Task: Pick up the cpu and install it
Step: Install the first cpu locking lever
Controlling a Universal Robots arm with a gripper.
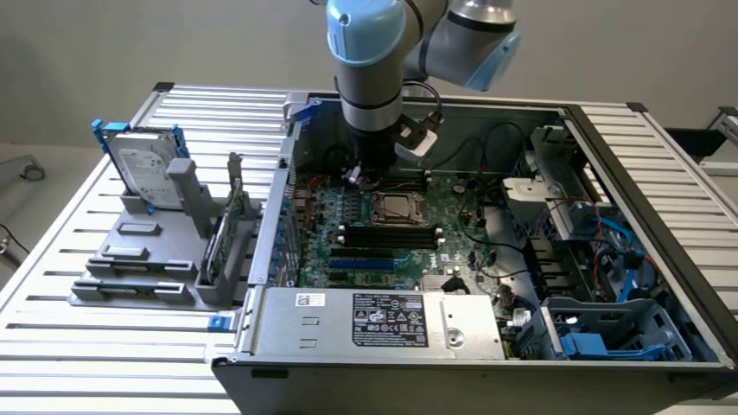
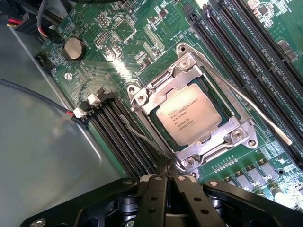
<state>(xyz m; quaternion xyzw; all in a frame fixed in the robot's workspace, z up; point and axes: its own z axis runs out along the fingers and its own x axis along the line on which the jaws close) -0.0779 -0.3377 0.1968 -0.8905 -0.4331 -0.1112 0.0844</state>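
Cpu (image 2: 189, 115) lying in its socket frame (image 2: 183, 78), fingers (image 2: 154, 198) hanging shut.
Fingers pressing together, gripping nothing; cpu resting flat just ahead of their tips, not touching them.

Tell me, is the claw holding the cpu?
No, the cpu lies flat in its socket, apart from the shut claw.

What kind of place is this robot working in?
Probably a lab or workshop for building computers: an open computer case lies on a slatted metal table, a hard drive stands beside it.
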